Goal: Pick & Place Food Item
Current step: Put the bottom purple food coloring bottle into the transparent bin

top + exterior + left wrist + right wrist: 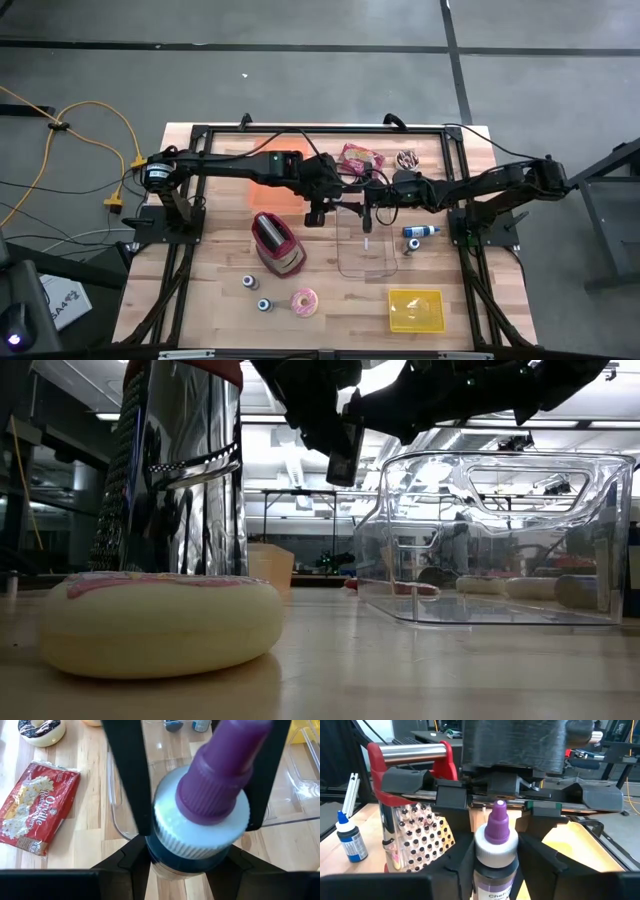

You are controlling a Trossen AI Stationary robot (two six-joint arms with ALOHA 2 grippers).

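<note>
Left wrist view shows the left gripper point(187, 867) clamped on the dark body of a small bottle point(210, 795) with a white cap and purple nozzle, so this hand is grasping the task's item. The right gripper point(492, 870) has the same bottle standing in front of it in its own wrist view, nozzle up, but whether it has a hold cannot be told. Seen from above, both arms meet near the middle of the table point(220, 300), over the side of a clear container point(362, 270) that lies farther from the front edge. By my reading the pick is done, since the bottle is off the wood and carried in the air. The placing is left, possibly by way of a pass from one arm to the other. Which spot is meant I cannot tell, though the clear container directly below seems likely. Around it lie a grater point(277, 245), a doughnut point(304, 301) and a yellow tray point(415, 310) toward the front edge, with a popcorn packet point(360, 157) near the back edge.
</note>
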